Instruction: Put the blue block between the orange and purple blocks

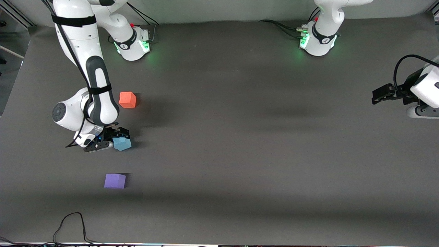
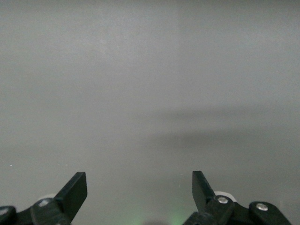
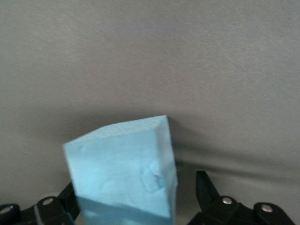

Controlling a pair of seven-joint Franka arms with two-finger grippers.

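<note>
- While the right arm reaches down toward its own end of the table, the right gripper (image 1: 115, 140) sits low at the blue block (image 1: 122, 143), which lies between the orange block (image 1: 127, 100) and the purple block (image 1: 115, 180).
- Blue block: nearer the front camera than the orange one, farther from it than the purple one; well apart from both. Its faces are turned at an angle to those of the other two cubes.
- Right wrist view: blue block (image 3: 124, 171) fills the space between the fingers (image 3: 208, 192); one finger shows a clear gap beside the block, the other is partly hidden by it. The grip looks released, or at least loose, though contact on the hidden side cannot be confirmed.
- Blue block appears tilted in the right wrist view, one corner raised; whether it rests flat on the table (image 1: 240, 137) cannot be told.
- Left arm waits at its own end of the table, left gripper (image 1: 379, 96) held above bare table surface.
- Left wrist view: left gripper (image 2: 139, 191) has its fingers spread wide, nothing between them, only grey table below.
</note>
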